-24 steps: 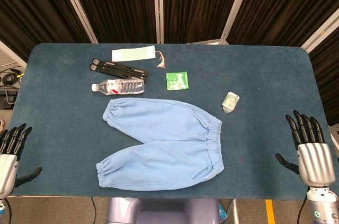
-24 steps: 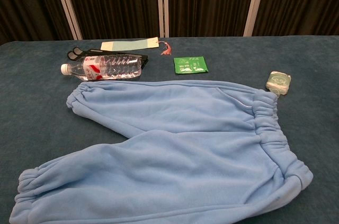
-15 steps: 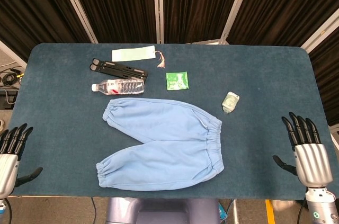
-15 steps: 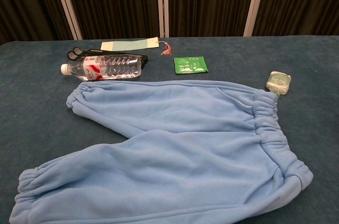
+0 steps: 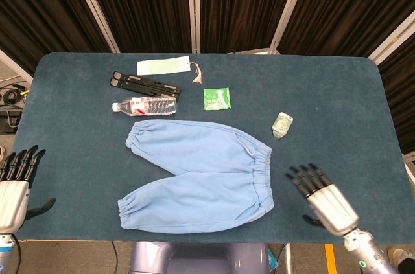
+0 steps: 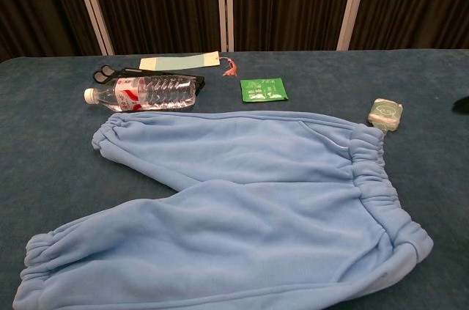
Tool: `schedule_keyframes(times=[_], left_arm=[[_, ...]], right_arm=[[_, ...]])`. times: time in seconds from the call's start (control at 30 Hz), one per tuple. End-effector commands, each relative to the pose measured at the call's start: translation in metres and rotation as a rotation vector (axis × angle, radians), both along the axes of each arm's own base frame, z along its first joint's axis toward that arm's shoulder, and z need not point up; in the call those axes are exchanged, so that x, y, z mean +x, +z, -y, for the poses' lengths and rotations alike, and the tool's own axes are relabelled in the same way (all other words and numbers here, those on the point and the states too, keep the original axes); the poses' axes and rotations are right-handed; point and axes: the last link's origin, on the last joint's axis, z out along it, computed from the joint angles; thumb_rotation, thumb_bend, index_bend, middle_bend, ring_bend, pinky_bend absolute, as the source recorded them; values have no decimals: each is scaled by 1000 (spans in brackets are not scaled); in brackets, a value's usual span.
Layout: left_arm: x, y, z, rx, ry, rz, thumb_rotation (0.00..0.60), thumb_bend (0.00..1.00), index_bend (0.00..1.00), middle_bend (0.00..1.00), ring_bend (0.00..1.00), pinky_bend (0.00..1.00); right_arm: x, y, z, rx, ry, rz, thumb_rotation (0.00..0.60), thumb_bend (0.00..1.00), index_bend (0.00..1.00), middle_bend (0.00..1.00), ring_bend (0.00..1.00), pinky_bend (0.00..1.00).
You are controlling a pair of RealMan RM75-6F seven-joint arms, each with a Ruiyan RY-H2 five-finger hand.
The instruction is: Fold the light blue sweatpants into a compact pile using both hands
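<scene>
The light blue sweatpants (image 5: 198, 177) lie spread flat on the blue table, waistband to the right and both cuffed legs to the left; the chest view shows the same sweatpants (image 6: 234, 207) filling its lower half. My right hand (image 5: 326, 199) hovers over the front right of the table, fingers spread and empty, a short way right of the waistband. At the front left edge my left hand (image 5: 16, 180) is also empty with fingers apart, well clear of the leg cuffs. In the chest view only a dark tip of the right hand (image 6: 462, 104) shows.
Behind the sweatpants lie a water bottle (image 5: 146, 105), a black folding stand (image 5: 144, 83), a pale green card with a tassel (image 5: 163, 65) and a green packet (image 5: 216, 98). A small green-and-white pouch (image 5: 282, 124) sits right of the waistband. Dark curtains close the back.
My right hand has swung left and inward from the table's right edge toward the waistband. The left hand has barely moved. The sweatpants have not moved.
</scene>
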Motion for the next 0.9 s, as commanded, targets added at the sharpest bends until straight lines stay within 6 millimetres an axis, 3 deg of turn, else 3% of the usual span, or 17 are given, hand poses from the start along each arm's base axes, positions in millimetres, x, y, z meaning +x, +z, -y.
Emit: schedule_keyframes(times=[0.03,0.33,0.67,0.8,0.9], left_arm=[[-1,-3,-5,-4,11,-6,600,0,0,0,0,0],[-6,-6,-11,-9,36,-19,600,0,0,0,0,0],[-7,-7,-12,-13,42,-23,600,0,0,0,0,0],[-7,-8,-12,-15,44,-24,600,0,0,0,0,0],[-8,-9,-12,-22,45,-25,600,0,0,0,0,0]], right_arm=[[3,-39,3,191,179,-41,600,0,160,152,49,156],[17,-85,17,272,317,-103,600,2,205,214,128,248],[28,-123,34,247,363,-156,600,85,228,267,190,296],[25,-128,41,224,389,-200,600,178,342,352,271,349],[23,-127,44,214,386,-193,600,301,476,469,377,411]])
